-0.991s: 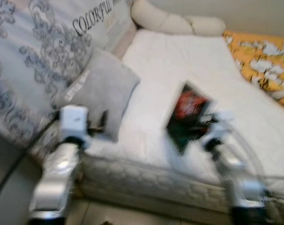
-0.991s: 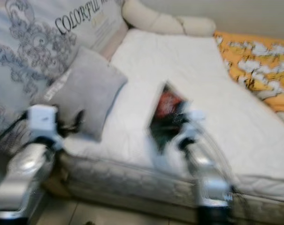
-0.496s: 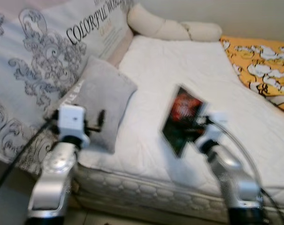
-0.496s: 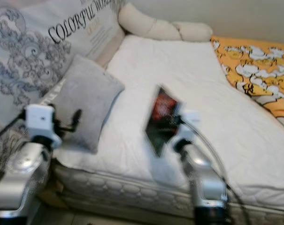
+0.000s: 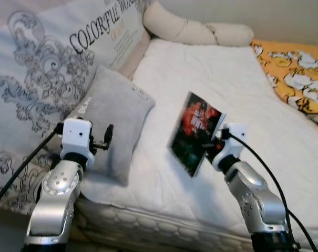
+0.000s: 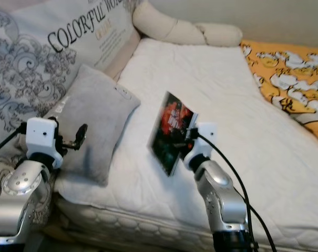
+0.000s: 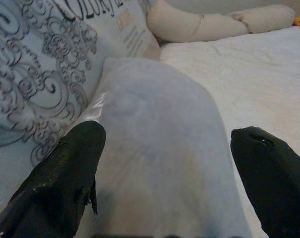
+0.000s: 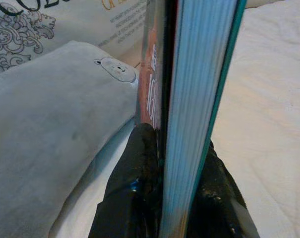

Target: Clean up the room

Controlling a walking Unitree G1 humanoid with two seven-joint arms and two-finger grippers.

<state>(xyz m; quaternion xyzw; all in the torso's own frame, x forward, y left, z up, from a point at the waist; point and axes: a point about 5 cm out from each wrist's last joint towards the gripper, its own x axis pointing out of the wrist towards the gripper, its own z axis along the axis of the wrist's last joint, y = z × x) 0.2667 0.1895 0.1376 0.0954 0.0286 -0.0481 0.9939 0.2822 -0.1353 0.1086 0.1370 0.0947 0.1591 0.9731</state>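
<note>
While the left gripper (image 5: 107, 137) hovered spread beside the grey pillow (image 5: 116, 119), the right gripper (image 5: 210, 147) pinched a book (image 5: 194, 132) upright above the white mattress (image 5: 211, 73). Along the right wrist, both fingers (image 8: 135, 168) clamped its covers.

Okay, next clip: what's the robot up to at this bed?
The robot stands at the edge of a bed with a white mattress. Its right claw is shut on a book with a dark red cover, holding it on edge above the mattress; the right wrist view shows a finger on each side of the book. The left claw is open and holds nothing, hovering in front of a grey pillow that leans on a large patterned cushion.
</note>
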